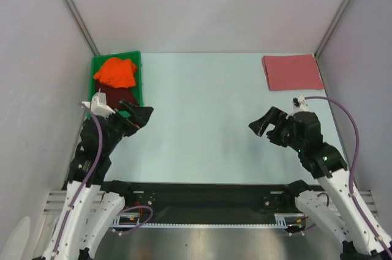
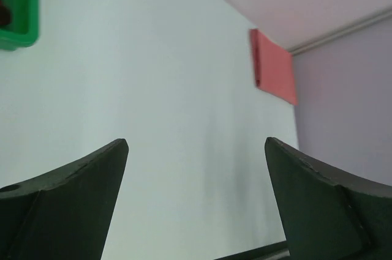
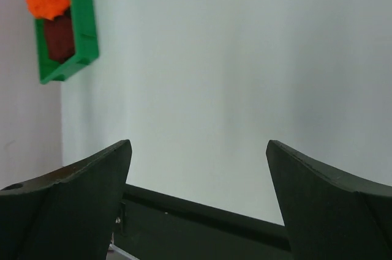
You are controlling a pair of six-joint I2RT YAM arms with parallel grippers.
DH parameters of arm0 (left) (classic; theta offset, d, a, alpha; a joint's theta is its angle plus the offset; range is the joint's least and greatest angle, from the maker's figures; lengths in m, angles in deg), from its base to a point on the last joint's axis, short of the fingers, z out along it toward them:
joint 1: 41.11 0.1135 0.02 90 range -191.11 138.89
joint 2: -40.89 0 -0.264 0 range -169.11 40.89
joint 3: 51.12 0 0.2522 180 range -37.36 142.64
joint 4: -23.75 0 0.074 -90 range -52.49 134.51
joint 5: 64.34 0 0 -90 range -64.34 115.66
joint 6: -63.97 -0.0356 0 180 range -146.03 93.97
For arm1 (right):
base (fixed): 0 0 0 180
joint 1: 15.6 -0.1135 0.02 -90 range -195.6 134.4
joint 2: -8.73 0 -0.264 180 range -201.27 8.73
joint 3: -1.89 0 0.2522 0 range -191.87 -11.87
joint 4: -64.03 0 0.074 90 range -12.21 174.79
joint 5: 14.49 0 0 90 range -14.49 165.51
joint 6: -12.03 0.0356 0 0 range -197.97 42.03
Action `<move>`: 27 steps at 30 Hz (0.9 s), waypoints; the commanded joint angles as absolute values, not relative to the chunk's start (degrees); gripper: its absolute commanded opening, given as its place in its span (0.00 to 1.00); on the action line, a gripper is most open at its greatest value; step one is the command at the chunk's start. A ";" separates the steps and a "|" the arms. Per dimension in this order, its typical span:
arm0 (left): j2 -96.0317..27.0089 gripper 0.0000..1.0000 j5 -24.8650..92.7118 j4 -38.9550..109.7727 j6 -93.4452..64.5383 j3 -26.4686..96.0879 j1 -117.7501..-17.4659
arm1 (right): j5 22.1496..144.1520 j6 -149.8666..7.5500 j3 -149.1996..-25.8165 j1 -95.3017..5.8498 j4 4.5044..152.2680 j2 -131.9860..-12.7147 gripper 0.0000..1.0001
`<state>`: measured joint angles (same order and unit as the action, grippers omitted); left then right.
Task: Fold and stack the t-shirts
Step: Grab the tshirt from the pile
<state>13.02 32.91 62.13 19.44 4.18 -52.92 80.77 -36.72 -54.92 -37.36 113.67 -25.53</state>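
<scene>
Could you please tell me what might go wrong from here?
The orange shirt lies crumpled on the maroon shirt in the bin, so one grab may lift both.
The open left gripper hangs close to the bin's near corner and could knock it.
The folded pink shirt lies in the far right corner, likely a long reach for stacking.

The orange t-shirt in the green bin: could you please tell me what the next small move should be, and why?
Probably the left gripper should reach forward over the green bin to the orange t-shirt. It lies crumpled atop the maroon t-shirt, nearest that open, empty gripper; the pink t-shirt already lies folded at the far right.
</scene>
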 commanded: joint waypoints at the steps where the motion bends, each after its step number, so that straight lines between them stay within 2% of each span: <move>1: 6.11 1.00 21.27 74.94 19.06 12.72 -52.62 | 75.95 -41.22 -61.87 -37.14 123.21 -33.35 1.00; 7: -9.10 1.00 23.12 74.61 17.64 23.10 -51.22 | 86.14 -53.61 -73.03 -35.73 130.25 -46.35 1.00; 10: -16.30 1.00 28.62 66.28 20.11 23.20 -45.78 | 89.90 -54.50 -74.10 -31.08 131.76 -49.88 1.00; 12: -21.39 1.00 29.00 64.85 21.16 27.03 -42.35 | 99.83 -58.27 -73.49 -25.05 130.44 -51.03 1.00; 13: -28.90 0.99 28.65 67.02 21.08 29.59 -41.38 | 101.94 -58.98 -73.05 -23.61 130.35 -51.82 1.00; 17: -49.85 0.85 21.81 79.06 18.36 47.86 -37.78 | 100.03 -61.79 -76.20 -22.98 132.10 -55.07 0.98; 18: -53.29 0.84 20.14 82.57 17.92 55.29 -37.68 | 99.68 -62.06 -76.91 -22.63 132.11 -55.17 0.96; 21: -64.64 0.78 15.56 86.36 18.17 65.52 -36.19 | 99.33 -62.85 -79.28 -21.67 131.67 -56.22 0.95; 24: -71.94 0.71 13.72 89.01 20.98 71.43 -34.87 | 98.19 -62.86 -80.69 -20.09 131.84 -58.23 0.92; 27: -76.25 0.74 12.31 91.29 24.49 73.81 -34.17 | 97.40 -62.07 -81.22 -17.89 131.76 -60.08 0.93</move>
